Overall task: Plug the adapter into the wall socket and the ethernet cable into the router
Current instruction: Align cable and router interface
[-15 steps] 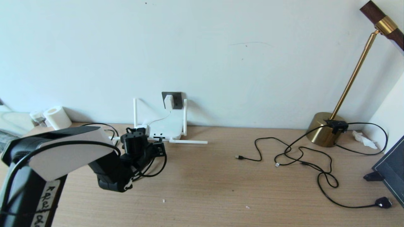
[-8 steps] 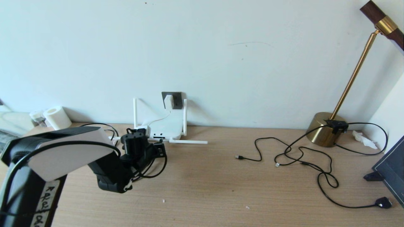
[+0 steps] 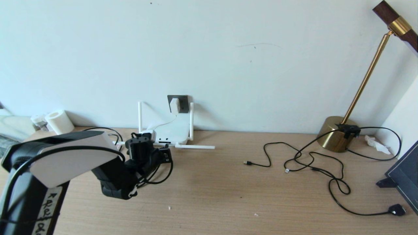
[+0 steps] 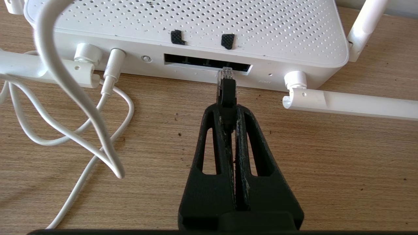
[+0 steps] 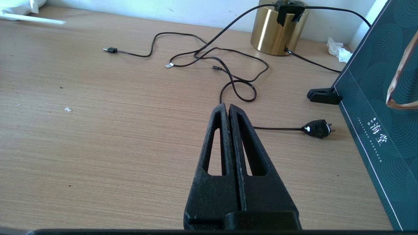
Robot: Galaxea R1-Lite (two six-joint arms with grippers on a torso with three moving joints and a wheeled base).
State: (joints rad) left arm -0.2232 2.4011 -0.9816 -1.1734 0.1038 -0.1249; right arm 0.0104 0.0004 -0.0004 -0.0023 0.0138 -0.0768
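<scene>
My left gripper (image 4: 227, 109) is shut on the black boot of the ethernet cable (image 4: 226, 89), low over the desk in front of the router (image 4: 196, 26). The plug's clear tip reaches the mouth of the dark port slot (image 4: 192, 61); how far in it sits I cannot tell. In the head view the left gripper (image 3: 165, 154) is just before the router (image 3: 173, 130), with the ethernet cable (image 3: 165, 178) looping below it. The white adapter (image 3: 174, 105) sits in the dark wall socket (image 3: 183, 103). My right gripper (image 5: 227, 107) hangs shut and empty over the right of the desk.
The adapter's white cord (image 4: 81, 107) loops beside the router, and an antenna (image 4: 349, 104) lies flat on the desk. Thin black cords (image 3: 310, 160), a flat black plug (image 3: 396, 209), a brass lamp base (image 3: 336, 133) and a dark box (image 3: 405, 173) are at the right. A paper roll (image 3: 58, 121) stands far left.
</scene>
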